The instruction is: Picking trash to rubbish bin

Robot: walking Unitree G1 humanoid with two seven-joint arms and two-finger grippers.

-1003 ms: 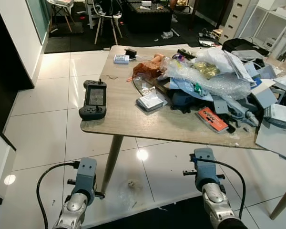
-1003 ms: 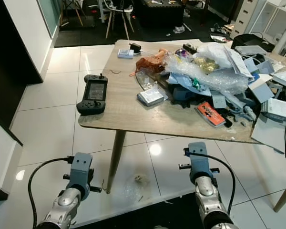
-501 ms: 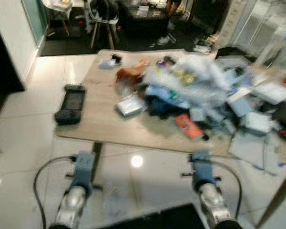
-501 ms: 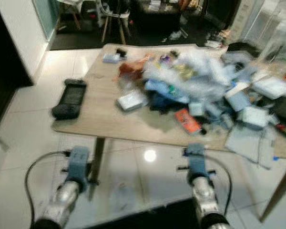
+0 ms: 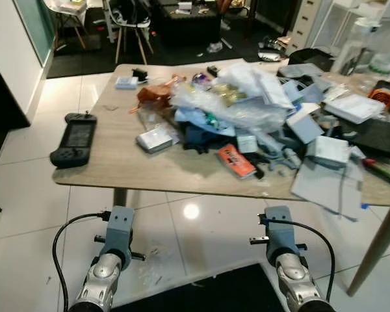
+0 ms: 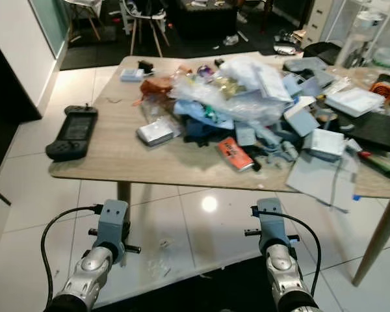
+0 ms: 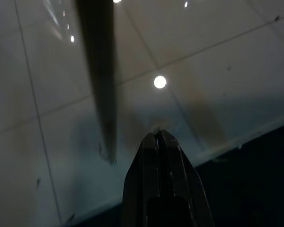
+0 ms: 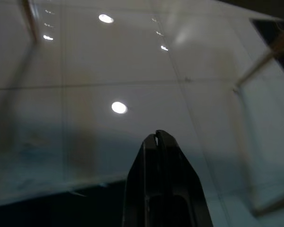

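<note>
A wooden table (image 5: 117, 166) is seen ahead, heaped with clutter: a clear plastic bag (image 5: 227, 107) tops the pile, an orange packet (image 5: 234, 160) lies at the pile's near edge, and a small silver-wrapped packet (image 5: 155, 138) sits just left of the heap. A black handheld game console (image 5: 73, 138) is set well apart at the table's left end. Down on the white tiled floor (image 5: 26, 214), small bits of crumpled clear trash (image 5: 153, 265) are spotted beside the table leg (image 5: 119, 197), near the left arm. The left gripper (image 7: 158, 138) is held low over the tiles with its fingers pressed together, nothing between them. The right gripper (image 8: 156, 136) is likewise held over the floor, fingers pressed together and empty. Both arms are kept below the table's near edge.
</note>
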